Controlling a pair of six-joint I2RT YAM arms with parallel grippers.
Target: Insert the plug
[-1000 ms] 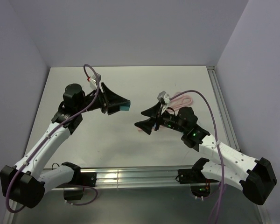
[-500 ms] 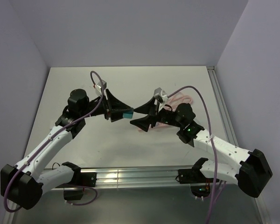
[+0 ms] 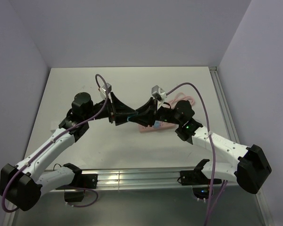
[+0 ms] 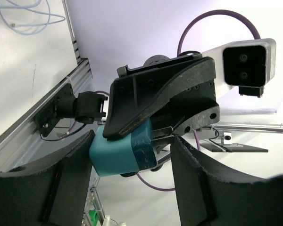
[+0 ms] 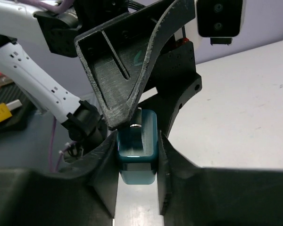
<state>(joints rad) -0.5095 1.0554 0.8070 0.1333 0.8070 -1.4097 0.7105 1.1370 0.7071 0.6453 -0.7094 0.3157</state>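
Note:
The teal plug (image 3: 130, 120) hangs in mid-air above the middle of the table, where both grippers meet. My left gripper (image 3: 126, 117) holds it end to end: one finger presses its base and the metal prongs reach the other finger. In the left wrist view the plug (image 4: 118, 157) sits between my left gripper's (image 4: 132, 150) fingers, with a right finger lying over it. My right gripper (image 3: 137, 117) is shut on the plug's sides. In the right wrist view, both pads of my right gripper (image 5: 137, 141) press the plug (image 5: 137, 146).
A pink power strip (image 3: 153, 126) lies on the table under the right gripper, its pink cable (image 3: 185, 100) looping behind. An aluminium rail (image 3: 132, 179) runs along the near edge and another rail (image 3: 224, 108) along the right side.
Both arms have swung toward each other until the grippers meet. The right gripper, open a second ago, has closed on the plug that the left gripper carries.

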